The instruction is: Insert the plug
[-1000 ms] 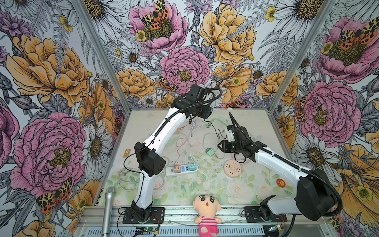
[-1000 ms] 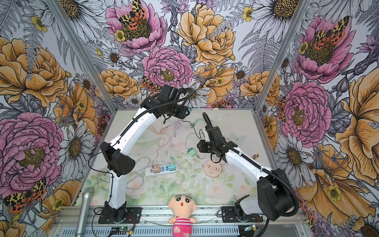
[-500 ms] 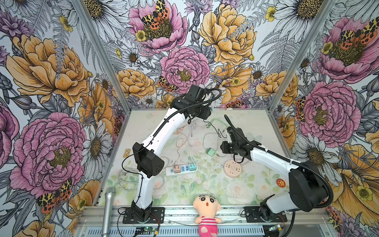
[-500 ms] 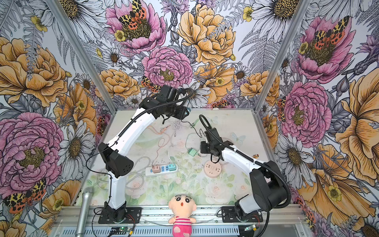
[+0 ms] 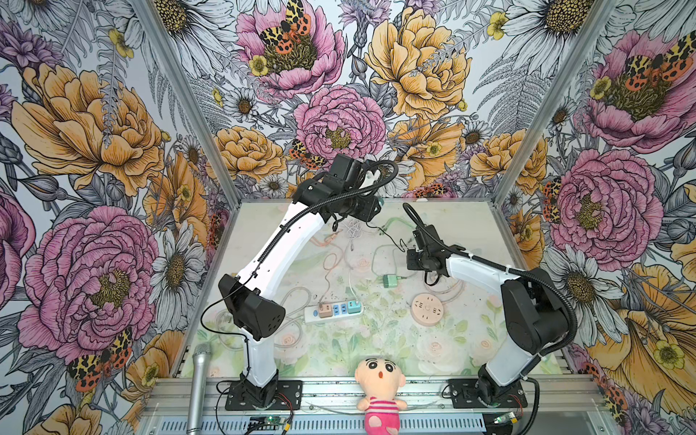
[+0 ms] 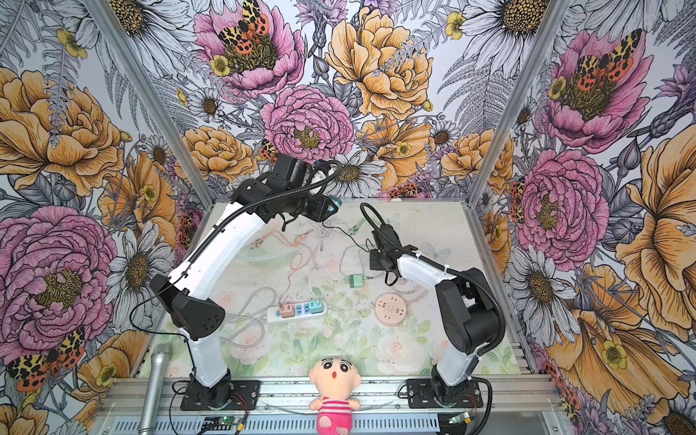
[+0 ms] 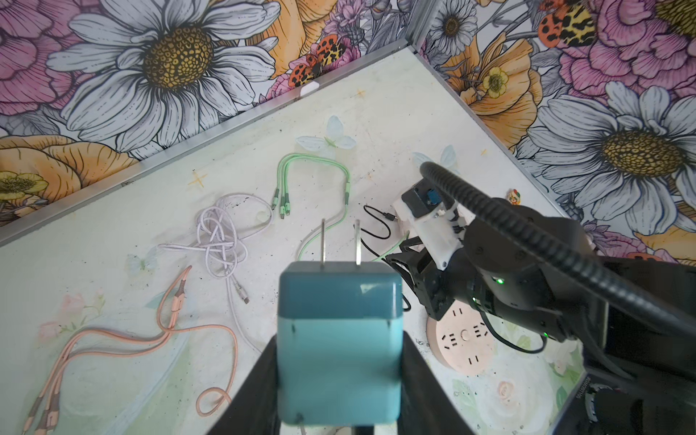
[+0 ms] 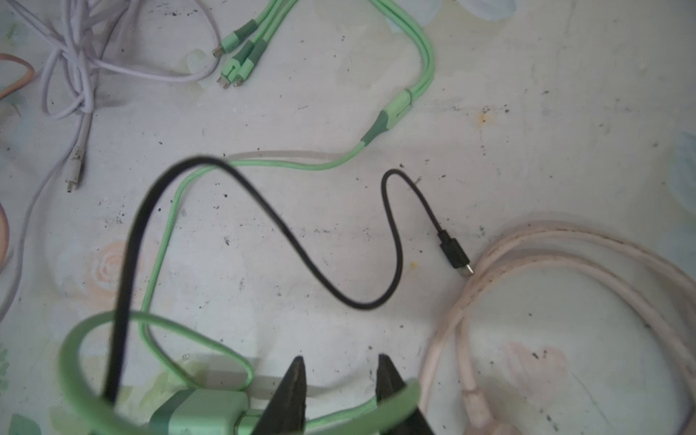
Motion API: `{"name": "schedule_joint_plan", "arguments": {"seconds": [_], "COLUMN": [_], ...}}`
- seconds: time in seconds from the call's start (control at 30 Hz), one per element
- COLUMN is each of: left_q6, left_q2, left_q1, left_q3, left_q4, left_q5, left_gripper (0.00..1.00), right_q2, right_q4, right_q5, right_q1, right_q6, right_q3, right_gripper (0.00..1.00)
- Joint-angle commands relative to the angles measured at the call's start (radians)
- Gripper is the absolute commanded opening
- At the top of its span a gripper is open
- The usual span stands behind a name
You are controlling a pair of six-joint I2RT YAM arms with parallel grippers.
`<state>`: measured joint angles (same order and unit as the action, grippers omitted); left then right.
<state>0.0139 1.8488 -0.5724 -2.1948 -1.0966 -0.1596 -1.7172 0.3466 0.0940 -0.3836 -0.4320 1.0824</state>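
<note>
Right elbow (image 5: 534,316) is folding inward and my left arm is shifting left, but the teal plug (image 7: 339,297) is getting no closer to the power strip (image 5: 333,310), hanging clamped in my left gripper (image 7: 339,350) over the table's (image 5: 452,226) far side, while my part-open right gripper (image 8: 341,359) is hovering behind a blurred green cable (image 8: 69,361), snagging it or not I cannot tell

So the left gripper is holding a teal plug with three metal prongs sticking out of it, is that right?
Not quite. The left gripper does hold the teal plug, but it has two metal prongs, not three. The left wrist view shows them side by side, sticking out of the plug's far end, away from the gripper.
</note>
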Motion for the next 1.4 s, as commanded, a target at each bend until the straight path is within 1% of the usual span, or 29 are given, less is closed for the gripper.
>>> {"name": "schedule_joint_plan", "arguments": {"seconds": [0.0, 0.17, 0.33, 0.53, 0.63, 0.77, 0.97, 1.07, 1.23, 1.3, 1.37], "left_q6": [-0.020, -0.017, -0.004, 0.000, 0.009, 0.026, 0.037, 0.056, 0.057, 0.078, 0.126], "left_q2": [-0.087, -0.144, -0.188, -0.202, -0.201, -0.201, -0.166, -0.165, -0.171, -0.168, -0.161], "left_q1": [0.038, 0.079, 0.120, 0.124, 0.116, 0.103, 0.055, 0.028, -0.040, -0.061, -0.075], "left_q3": [0.012, 0.021, 0.012, 0.022, 0.047, 0.079, 0.050, 0.061, 0.171, 0.239, 0.311], "left_q4": [0.018, 0.021, 0.043, 0.044, 0.058, 0.102, 0.115, 0.116, 0.130, 0.166, 0.225], "left_q5": [-0.043, -0.054, -0.115, -0.151, -0.156, -0.174, -0.190, -0.200, -0.190, -0.200, -0.222], "left_gripper": [0.22, 0.22, 0.21, 0.22, 0.22, 0.22, 0.22, 0.23, 0.23, 0.23, 0.23], "right_q2": [-0.028, -0.048, -0.080, -0.063, -0.007, 0.099, 0.271, 0.354, 0.503, 0.551, 0.588], "right_q4": [-0.033, -0.047, -0.053, -0.062, -0.061, -0.060, -0.057, -0.050, -0.035, -0.022, -0.001], "right_q5": [0.017, 0.001, -0.009, -0.050, -0.071, -0.109, -0.166, -0.190, -0.206, -0.220, -0.229], "right_q1": [0.028, 0.054, 0.057, 0.057, 0.058, 0.059, 0.068, 0.079, 0.112, 0.121, 0.125], "right_q6": [0.010, 0.005, 0.003, -0.008, -0.001, 0.015, -0.003, -0.011, -0.025, -0.021, -0.012], "right_q3": [0.024, 0.025, 0.038, 0.038, 0.025, -0.008, -0.067, -0.099, -0.169, -0.187, -0.197], "right_gripper": [0.33, 0.33, 0.32, 0.32, 0.32, 0.34, 0.39, 0.40, 0.42, 0.43, 0.43]}}
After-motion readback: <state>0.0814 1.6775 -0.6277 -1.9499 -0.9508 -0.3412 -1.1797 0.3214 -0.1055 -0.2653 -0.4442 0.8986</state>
